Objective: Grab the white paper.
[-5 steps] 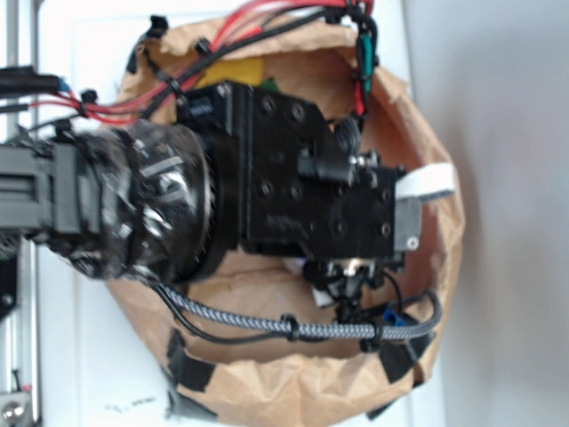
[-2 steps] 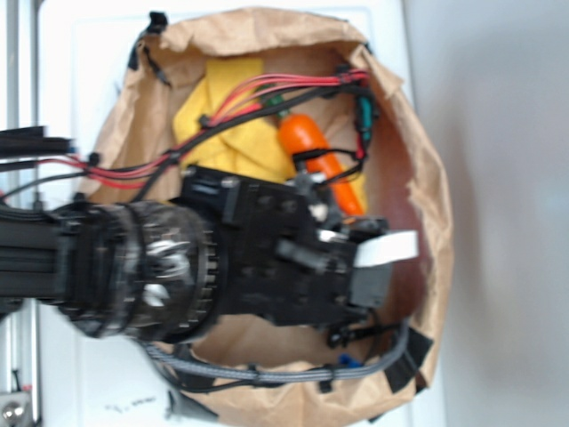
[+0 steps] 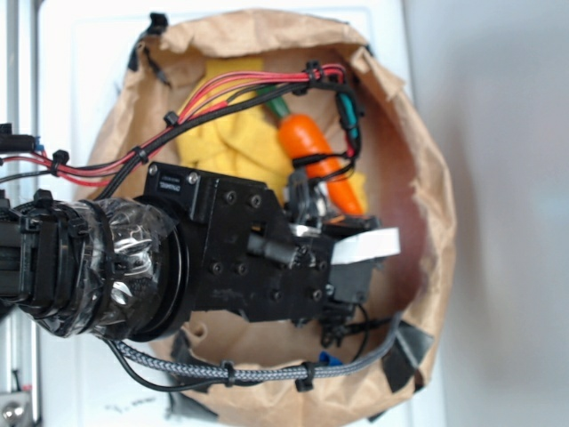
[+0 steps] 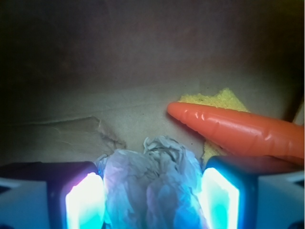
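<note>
In the wrist view, the white paper (image 4: pixel 151 183) is seen lying between the two lit pads (image 4: pixel 86 202) of the gripper (image 4: pixel 152 205), on the floor of the brown paper bag (image 3: pixel 427 169), at the near edge of that view. The pads stand at either side of the crumpled ball and appear to touch it, but whether it is merely bracketed or already pinched cannot be told from these pictures. In the exterior view the paper itself is hidden beneath the arm. Several risks can be judged from this layout. The orange toy carrot (image 4: pixel 238 133) lies just beside the right-hand pad, its body running off to the right, so it could be nudged or caught if the jaws were shifted sideways. A light, springy ball such as this might be squeezed out toward the far side if the grip were taken only at its near end. The yellow cloth (image 4: pixel 217 100) under the carrot seems clear of the pads. The bag's floor is wrinkled and soft, and could be snagged or dragged upward if the fingers were pressed too low.
</note>
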Tool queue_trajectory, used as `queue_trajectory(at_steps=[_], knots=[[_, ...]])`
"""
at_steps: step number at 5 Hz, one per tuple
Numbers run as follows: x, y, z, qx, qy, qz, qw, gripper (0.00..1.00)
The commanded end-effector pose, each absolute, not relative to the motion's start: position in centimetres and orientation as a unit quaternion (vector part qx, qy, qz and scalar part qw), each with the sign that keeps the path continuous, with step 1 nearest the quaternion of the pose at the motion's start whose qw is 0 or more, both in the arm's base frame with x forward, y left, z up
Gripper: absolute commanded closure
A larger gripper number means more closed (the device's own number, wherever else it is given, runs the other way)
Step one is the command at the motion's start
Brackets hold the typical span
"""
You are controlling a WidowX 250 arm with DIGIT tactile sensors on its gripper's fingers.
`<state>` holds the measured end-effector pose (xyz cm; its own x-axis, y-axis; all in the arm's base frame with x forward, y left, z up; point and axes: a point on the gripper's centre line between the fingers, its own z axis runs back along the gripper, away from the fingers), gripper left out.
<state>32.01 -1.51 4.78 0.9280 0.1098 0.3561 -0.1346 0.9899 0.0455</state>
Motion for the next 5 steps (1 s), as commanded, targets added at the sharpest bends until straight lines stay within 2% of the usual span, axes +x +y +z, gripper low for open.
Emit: queue_trajectory(at_steps=[1, 3, 4, 5], knots=[[32.1, -0.8, 8.3, 0.021, -0.197, 0.064, 0.978, 1.00], [30.7, 2.0, 15.4, -0.055, -0.172, 0.100, 0.978, 1.00], [30.0, 2.8, 18.1, -0.078, -0.158, 0.105, 0.979, 1.00], [30.0, 3.0, 19.6, -0.091, -0.148, 0.103, 0.979, 1.00]])
